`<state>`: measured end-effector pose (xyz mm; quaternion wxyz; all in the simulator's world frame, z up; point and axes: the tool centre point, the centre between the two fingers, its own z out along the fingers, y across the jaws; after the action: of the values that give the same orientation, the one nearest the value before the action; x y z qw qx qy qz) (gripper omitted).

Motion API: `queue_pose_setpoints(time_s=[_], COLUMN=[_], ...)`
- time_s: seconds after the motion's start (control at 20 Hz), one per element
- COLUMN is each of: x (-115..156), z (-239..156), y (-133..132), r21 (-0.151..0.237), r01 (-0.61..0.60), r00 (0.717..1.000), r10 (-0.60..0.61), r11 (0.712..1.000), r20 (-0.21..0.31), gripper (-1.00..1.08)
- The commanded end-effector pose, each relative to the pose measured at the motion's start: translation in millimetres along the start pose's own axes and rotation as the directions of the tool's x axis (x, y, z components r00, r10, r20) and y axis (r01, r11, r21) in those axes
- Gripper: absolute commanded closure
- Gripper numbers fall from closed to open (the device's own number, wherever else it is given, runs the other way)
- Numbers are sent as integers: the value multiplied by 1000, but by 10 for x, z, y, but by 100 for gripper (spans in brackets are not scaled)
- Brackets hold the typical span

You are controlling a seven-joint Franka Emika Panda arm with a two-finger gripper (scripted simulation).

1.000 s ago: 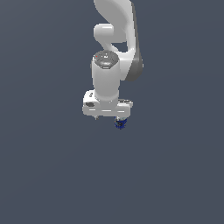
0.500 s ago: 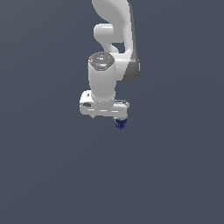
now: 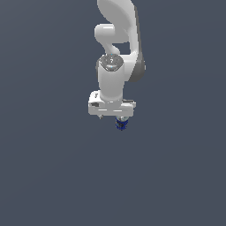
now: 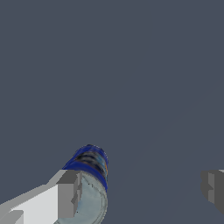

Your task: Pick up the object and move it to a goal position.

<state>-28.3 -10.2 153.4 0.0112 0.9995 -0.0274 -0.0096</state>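
You are looking at the white arm [image 3: 115,79] reaching down from the top of the exterior view, with its wrist pointing straight downward over a plain dark grey-blue ground [image 3: 53,176]. The gripper [image 3: 110,117] is hanging below the wide white hand bar, and the can [image 3: 120,125] is showing just under the end of that bar on the exterior view's right. From this view you are seeing only a small dark blue body with a paler band at its top, sitting roughly upright and much narrower than the hand above it.

In the wrist view you are getting the clearer read. The gripper [image 4: 140,189] is standing wide apart: one grey finger [image 4: 68,192] is sitting above the can [image 4: 89,173], and the other finger [image 4: 212,186] is waiting well away from it, with bare ground showing between the can and that far finger. So the jaws are spread and are not clamping anything; neither finger is at the can's side. The can is turning its pale whitish-blue end toward the camera, with the dark blue body and its dark marks running away behind it.

You are not being shown whether the can is resting on the ground or hanging off it, since neither view is giving a shadow or a contact line beneath it. The ground is filling both views from side to side.
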Motion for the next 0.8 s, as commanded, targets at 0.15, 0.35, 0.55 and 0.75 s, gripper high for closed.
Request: queue_pose_setpoints(time_s=[0.15, 0.35, 0.55, 0.75], x=[-234, -394, -500, -547], z=[136, 216, 266, 286], y=[-290, -457, -557, -599], r21=[11, 17, 21, 22], r01=[17, 27, 33, 36], r00=[1000, 1000, 999, 999], r10=[-17, -26, -33, -35], r11=[1000, 1000, 999, 999], r20=[-9, -15, -18, -19], gripper=[-92, -92, -92, -92])
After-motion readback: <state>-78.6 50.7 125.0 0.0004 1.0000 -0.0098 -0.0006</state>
